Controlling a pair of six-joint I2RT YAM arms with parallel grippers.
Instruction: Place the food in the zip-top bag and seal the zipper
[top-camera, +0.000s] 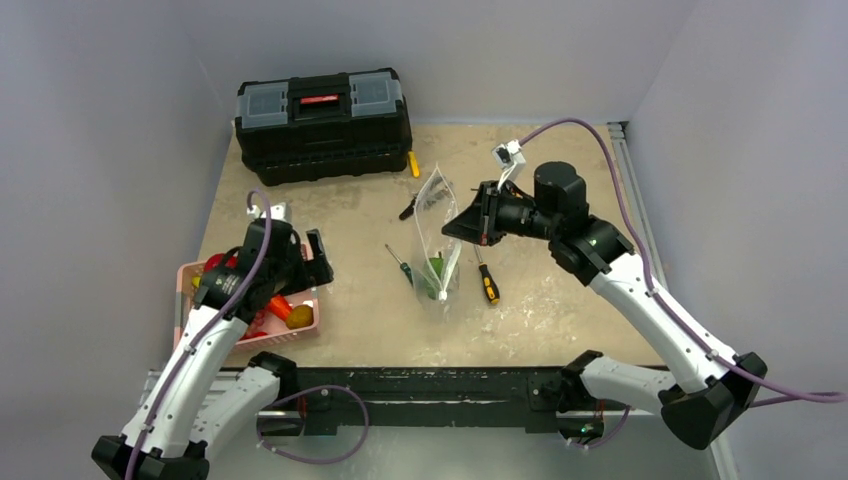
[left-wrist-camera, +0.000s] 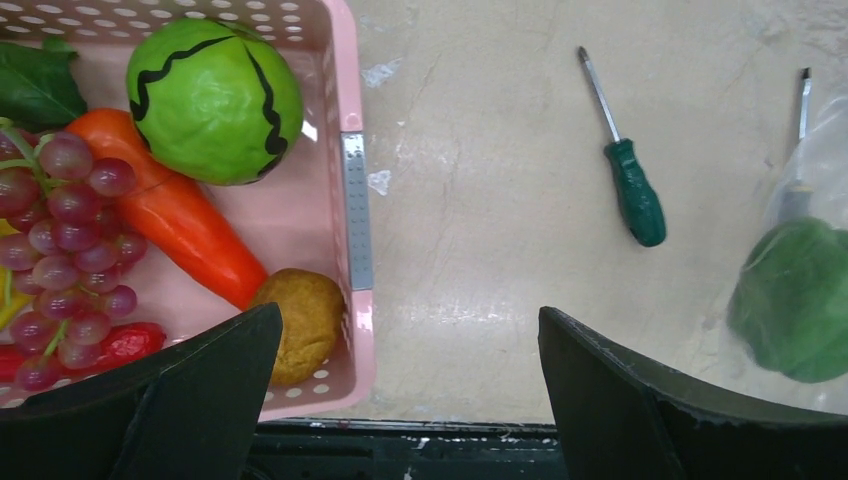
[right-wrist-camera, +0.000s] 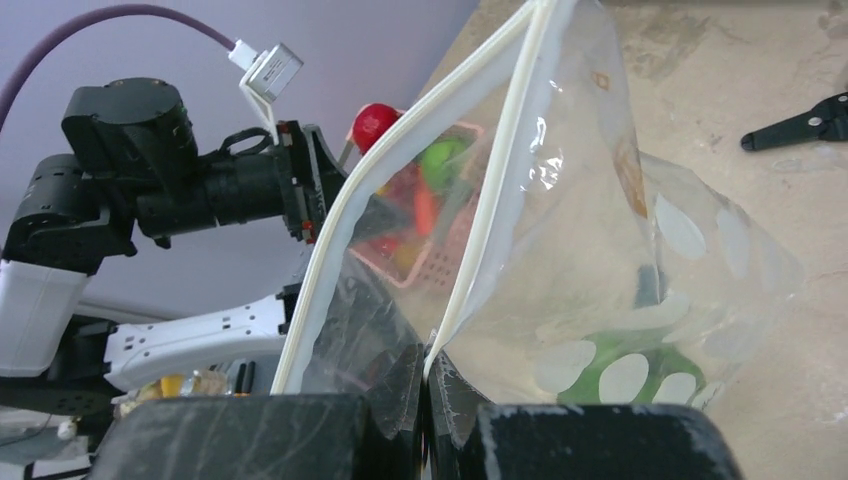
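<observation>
The clear zip-top bag (top-camera: 437, 228) with white dots stands at mid-table with its mouth open. A green pepper (top-camera: 435, 268) lies inside it. My right gripper (top-camera: 470, 222) is shut on one lip of the bag's mouth. In the right wrist view the gripper (right-wrist-camera: 427, 390) pinches the whitish zipper strip (right-wrist-camera: 500, 180), and the pepper (right-wrist-camera: 640, 375) shows through the bag (right-wrist-camera: 600, 250). My left gripper (top-camera: 305, 255) is open and empty above the right edge of the pink basket (left-wrist-camera: 355, 200). The basket holds a carrot (left-wrist-camera: 180, 215), a green round fruit (left-wrist-camera: 213, 100), grapes (left-wrist-camera: 65, 240), a red chili (left-wrist-camera: 130, 340) and a brown round piece (left-wrist-camera: 300, 320).
A black toolbox (top-camera: 322, 122) stands at the back left. A green-handled screwdriver (top-camera: 400, 262) lies left of the bag and a yellow-and-black one (top-camera: 487, 283) right of it. A black tool (top-camera: 410, 208) lies behind the bag. Grey walls close in the table.
</observation>
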